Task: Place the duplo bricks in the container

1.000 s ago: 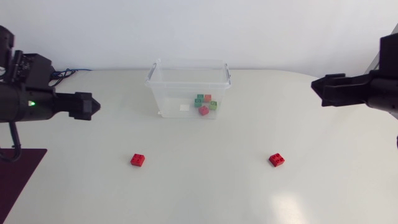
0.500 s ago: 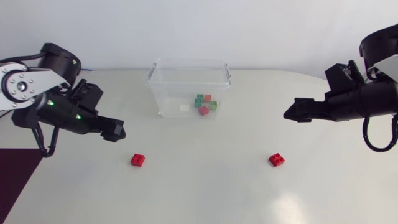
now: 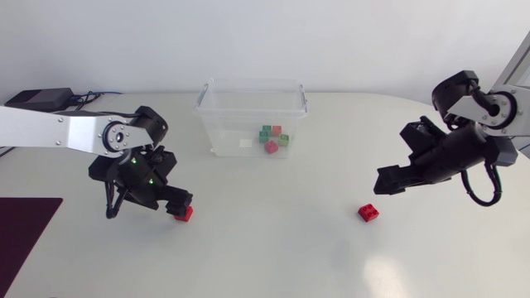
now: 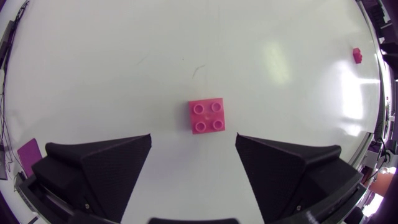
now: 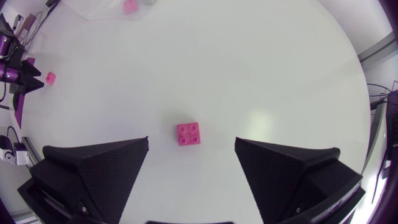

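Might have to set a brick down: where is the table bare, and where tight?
Bare: the stretch between the left red brick and the right red brick, in front of the container. Tight: at each brick, where the left gripper and the right gripper hover open.

On the surface (image 3: 273, 257) there are two loose red duplo bricks, the left brick (image 3: 185, 214) and the right brick (image 3: 368, 213), one clear container (image 3: 251, 98) holding a cluster of bricks (image 3: 272, 138), at least four though the exact number is unclear, and two pincers, the left pincer (image 3: 180, 202) and the right pincer (image 3: 383, 187).
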Robot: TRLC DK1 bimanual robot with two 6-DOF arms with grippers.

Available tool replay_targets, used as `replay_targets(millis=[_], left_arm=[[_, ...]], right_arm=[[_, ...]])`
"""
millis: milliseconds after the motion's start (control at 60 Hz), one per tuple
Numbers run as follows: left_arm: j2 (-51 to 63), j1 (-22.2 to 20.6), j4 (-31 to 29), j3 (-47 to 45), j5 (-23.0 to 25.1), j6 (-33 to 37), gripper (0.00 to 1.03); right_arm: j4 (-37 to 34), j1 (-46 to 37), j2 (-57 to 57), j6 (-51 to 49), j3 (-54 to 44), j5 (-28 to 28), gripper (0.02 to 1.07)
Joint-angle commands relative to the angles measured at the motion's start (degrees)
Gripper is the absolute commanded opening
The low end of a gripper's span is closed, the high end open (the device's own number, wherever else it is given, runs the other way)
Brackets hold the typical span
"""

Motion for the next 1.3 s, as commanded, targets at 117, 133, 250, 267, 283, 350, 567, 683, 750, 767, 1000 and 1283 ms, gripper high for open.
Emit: replay_targets(millis=[117, 133, 250, 267, 283, 350, 567, 683, 750, 767, 1000, 1283], left_arm=[[5.6, -2.0, -0.6, 4.6, -1.5, -3.0, 0.91], [5.8, -2.1, -0.5, 4.8, -1.5, -3.2, 0.91], [7.9, -3.6, -0.2, 5.9, -2.1, -4.2, 0.85], [8.1, -3.8, -0.2, 6.0, -2.1, -4.4, 0.84], [8.4, -4.0, -0.2, 6.1, -2.1, -4.6, 0.83], [9.2, -4.3, 0.4, 6.5, -2.7, -5.2, 0.75], [12.4, -5.9, 1.7, 6.7, -2.9, -6.4, 0.43], [12.6, -5.5, 1.7, 6.3, -2.8, -6.4, 0.27], [11.7, -5.5, 1.6, 6.1, -2.9, -6.1, 0.25], [11.2, -5.5, 1.6, 6.1, -2.9, -6.2, 0.24], [0.3, -5.3, 0.9, 6.6, -2.9, -5.9, 0.21], [-8.8, -4.8, 1.3, 9.1, -2.9, -4.9, 0.21]], right_arm=[[3.5, 1.6, 3.7, -1.0, -1.9, 3.5, 1.02], [3.7, 1.7, 3.7, -1.0, -2.0, 3.7, 1.02], [5.3, 1.8, 5.2, -0.9, -2.8, 4.4, 1.02], [5.5, 1.8, 5.4, -0.9, -2.9, 4.5, 1.02], [5.9, 1.9, 5.7, -0.9, -3.0, 4.7, 1.02], [6.7, 2.2, 6.6, -1.2, -3.3, 5.2, 1.02], [8.9, 2.9, 10.0, -2.4, -3.3, 6.4, 1.02], [9.9, 3.2, 11.8, -2.4, -3.8, 7.4, 1.02], [11.1, 3.8, 12.8, -2.3, -4.4, 8.2, 1.02], [11.3, 3.9, 13.1, -2.3, -4.4, 8.3, 1.02], [14.4, 6.7, 15.3, -1.2, -6.1, 10.8, 0.96], [15.7, 8.8, 16.8, -0.4, -7.5, 12.4, 0.79]])
